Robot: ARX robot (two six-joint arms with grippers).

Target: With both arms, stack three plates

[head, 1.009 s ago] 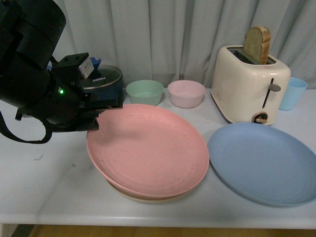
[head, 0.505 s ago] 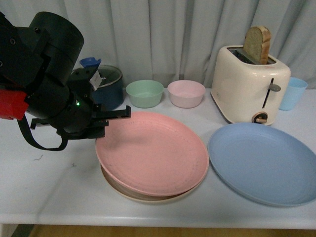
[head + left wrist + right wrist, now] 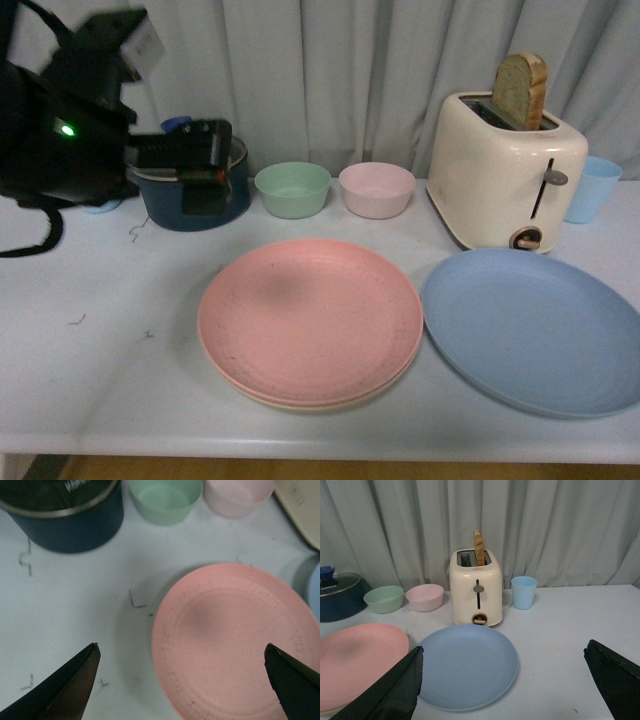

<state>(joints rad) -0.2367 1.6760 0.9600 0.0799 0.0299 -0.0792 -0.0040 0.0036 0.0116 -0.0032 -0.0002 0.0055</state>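
Two stacked at the front middle of the desk (image 3: pixel 110 340): pink plate (image 3: pixel 310 320) lying on beige plate (image 3: pixel 330 404). Blue plate (image 3: pixel 535 330) alone just right of them, before the toaster (image 3: pixel 505 170). Left pincer (image 3: pixel 181 649) spread wide, empty, hovering by the dark pot (image 3: pixel 170 205). Right pincer (image 3: pixel 503 652) likewise spread, holding nothing.

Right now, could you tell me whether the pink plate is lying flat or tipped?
Flat: the pink plate rests level on the cream plate, whose rim shows beneath its near edge.

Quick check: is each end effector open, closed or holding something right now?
Left end effector: open, holding nothing.
Right end effector: open, holding nothing.
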